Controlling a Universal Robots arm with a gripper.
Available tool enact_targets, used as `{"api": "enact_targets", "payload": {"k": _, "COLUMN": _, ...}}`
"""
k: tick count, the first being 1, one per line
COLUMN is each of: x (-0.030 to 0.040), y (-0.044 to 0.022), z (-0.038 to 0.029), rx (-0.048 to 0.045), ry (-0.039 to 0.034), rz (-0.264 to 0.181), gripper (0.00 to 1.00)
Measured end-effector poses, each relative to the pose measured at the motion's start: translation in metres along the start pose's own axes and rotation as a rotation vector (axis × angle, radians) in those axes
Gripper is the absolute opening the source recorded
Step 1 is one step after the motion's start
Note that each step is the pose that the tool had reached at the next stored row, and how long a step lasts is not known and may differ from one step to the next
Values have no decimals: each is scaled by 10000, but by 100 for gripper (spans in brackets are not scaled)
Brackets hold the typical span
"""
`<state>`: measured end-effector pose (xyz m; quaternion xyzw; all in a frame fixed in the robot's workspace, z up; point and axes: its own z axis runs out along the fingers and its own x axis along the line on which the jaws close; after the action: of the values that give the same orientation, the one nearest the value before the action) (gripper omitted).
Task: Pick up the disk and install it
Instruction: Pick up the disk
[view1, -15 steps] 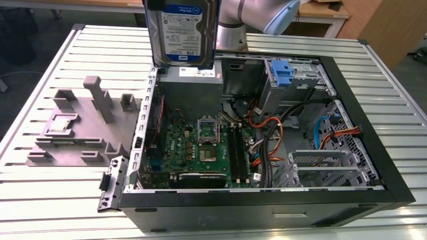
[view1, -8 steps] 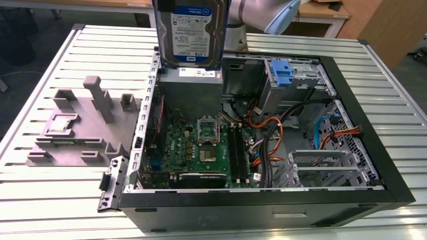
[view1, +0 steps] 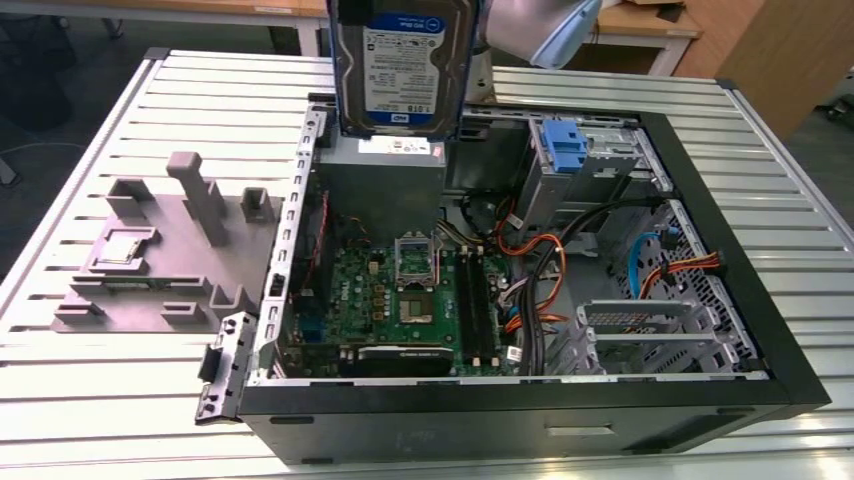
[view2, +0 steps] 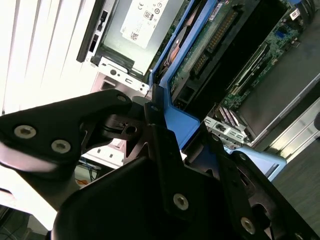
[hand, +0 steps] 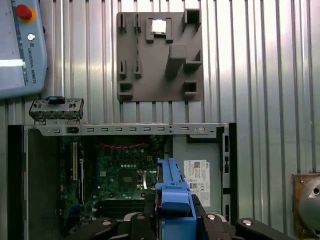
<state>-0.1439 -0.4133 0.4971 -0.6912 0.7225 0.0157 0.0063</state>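
On your slatted metal table (view1: 107, 400) the open computer case (view1: 534, 420) lay on its side, a grey fixture plate (view1: 147, 280) just beside it on the exterior view's left. At the case's far end sat the grey power supply (view1: 380, 175). To its right in the exterior view was the grey drive bay (view1: 617, 150).

Above the power supply the disk (view1: 400, 60) hung upright and clear of everything below, its white-and-blue label facing the exterior camera. In the second wrist view the gripper (view2: 182, 132) was clamped on the disk's blue carrier, a black finger pressed to each side of the frame.

By that evidence your pick-up was done and the install was the step in hand, not yet finished, since the disk sat in no bay. The bay's fixed blue bracket (view1: 567, 150) stood apart from the disk.

As I judge it, seating the disk called for three things: turning the carrier to match the bay's opening, squaring its edges to the rails, and keeping off the orange cables (view1: 558, 262) bunched nearby.
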Motion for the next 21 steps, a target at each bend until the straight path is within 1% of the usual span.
{"api": "enact_targets", "payload": {"k": 9, "x": 2, "y": -126, "z": -2, "rx": 0, "ry": 0, "rz": -1, "gripper": 37}}
{"api": "enact_targets", "payload": {"k": 21, "x": -2, "y": -266, "z": -3, "rx": 0, "ry": -1, "rz": -1, "gripper": 37}}
